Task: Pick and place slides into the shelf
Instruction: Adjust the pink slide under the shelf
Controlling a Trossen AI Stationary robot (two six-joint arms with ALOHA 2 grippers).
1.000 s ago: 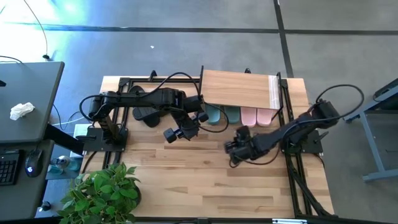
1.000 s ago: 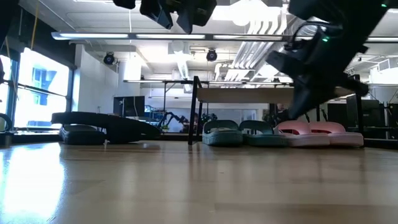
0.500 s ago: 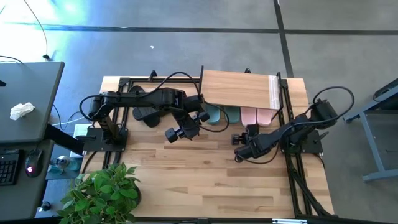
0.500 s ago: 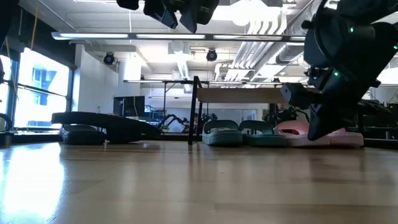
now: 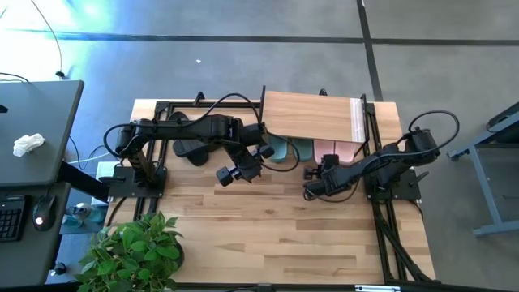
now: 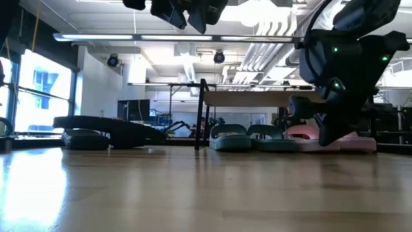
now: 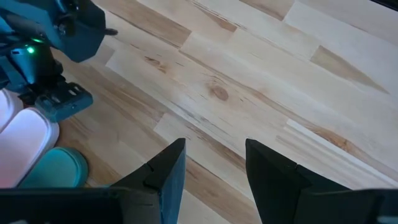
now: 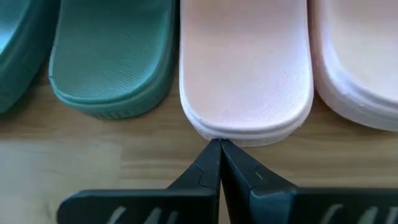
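The shelf (image 5: pixel 312 118) stands at the table's far edge, its plank top over a green pair (image 5: pixel 290 150) and a pale pink pair (image 5: pixel 335 152) whose heels stick out toward the near side. The black pair (image 5: pixel 188 147) lies on the table left of the shelf, under the left arm. My right gripper (image 8: pixel 219 145) is shut and low at the heel of the pink slide (image 8: pixel 245 74) that lies next to the green pair. My left gripper (image 7: pixel 214 168) hangs open above the table, near the green slides (image 7: pixel 56 171). My right gripper touches the left pink slide's heel rim (image 8: pixel 217 132) with its shut fingertips (image 8: pixel 211 155). The fingers come from the table's near side and point toward the shelf, along the slide. The slide lies flat on the table, its front end under the plank.
A potted plant (image 5: pixel 134 251) stands at the near left corner. Black arm base frames sit at the table's left (image 5: pixel 130 182) and right (image 5: pixel 393 186) sides. Bare wooden tabletop (image 5: pixel 276 235) stretches across the near half. A grey desk (image 5: pixel 32 138) stands beyond the left edge.
My right gripper has come down from above the table's middle and moved toward the far edge and somewhat right, ending at the heel of the left pink slide.
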